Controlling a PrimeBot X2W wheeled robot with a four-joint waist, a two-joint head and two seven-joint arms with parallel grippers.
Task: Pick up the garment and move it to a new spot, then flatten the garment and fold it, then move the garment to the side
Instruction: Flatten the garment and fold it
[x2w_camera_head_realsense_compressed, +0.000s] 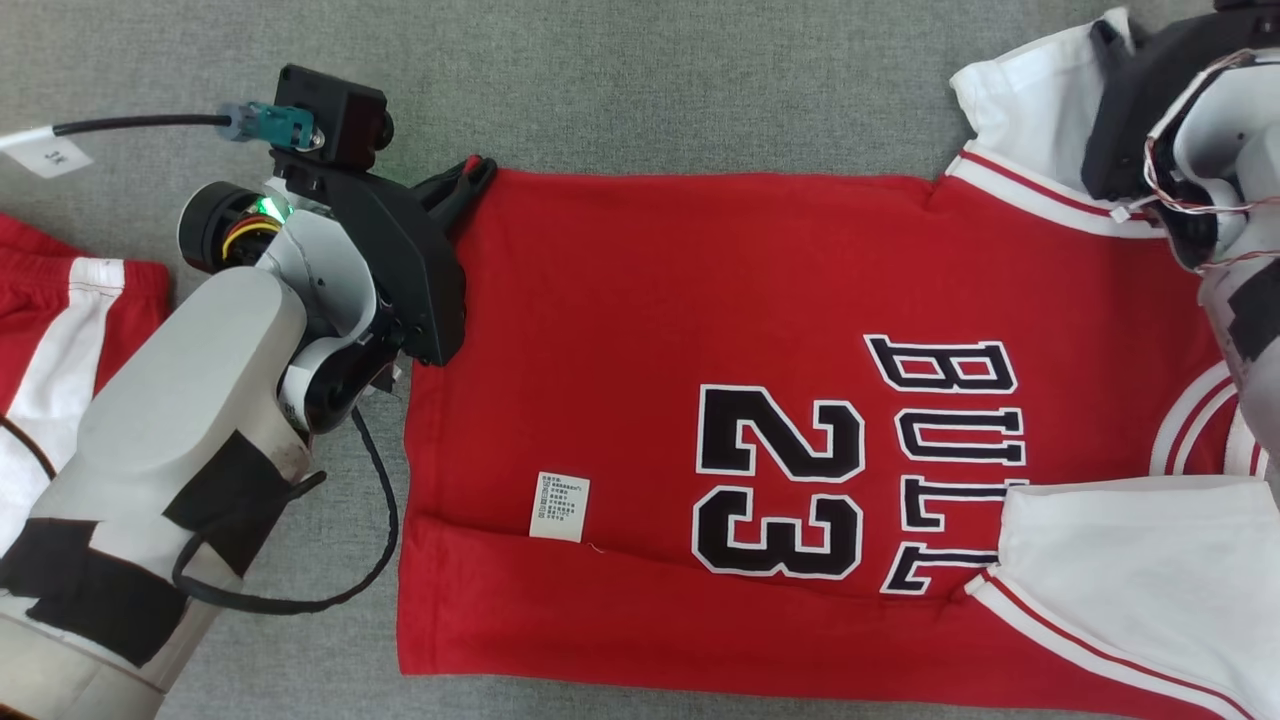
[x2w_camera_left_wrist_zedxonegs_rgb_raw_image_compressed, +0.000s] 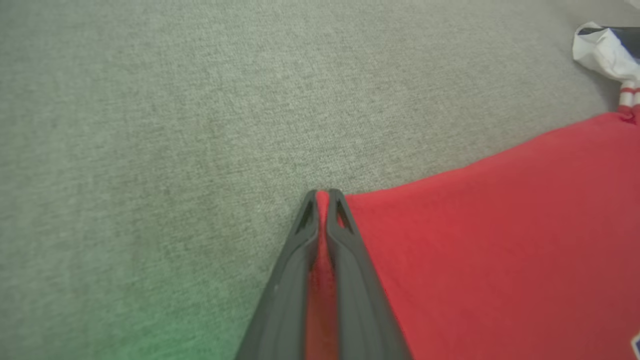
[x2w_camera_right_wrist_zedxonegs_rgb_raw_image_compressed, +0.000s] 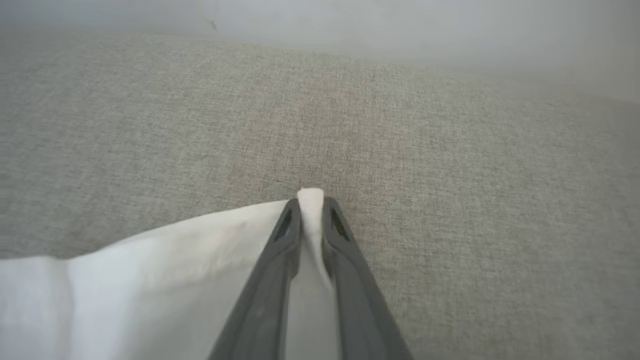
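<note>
Left wrist view: left fingers (x2w_camera_left_wrist_zedxonegs_rgb_raw_image_compressed: 300, 260) closed tight on a red corner of the jersey (x2w_camera_left_wrist_zedxonegs_rgb_raw_image_compressed: 500, 225), right fingers (x2w_camera_right_wrist_zedxonegs_rgb_raw_image_compressed: 270, 280) nipping its white sleeve (x2w_camera_right_wrist_zedxonegs_rgb_raw_image_compressed: 150, 275).

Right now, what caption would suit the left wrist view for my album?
Two dark jaws shut on the corner of a red jersey spread over a grey fabric surface.

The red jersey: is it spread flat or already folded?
Partly folded. The jersey lies flat, but its near edge is turned over along a crease, with a white sleeve covering some lettering.
</note>
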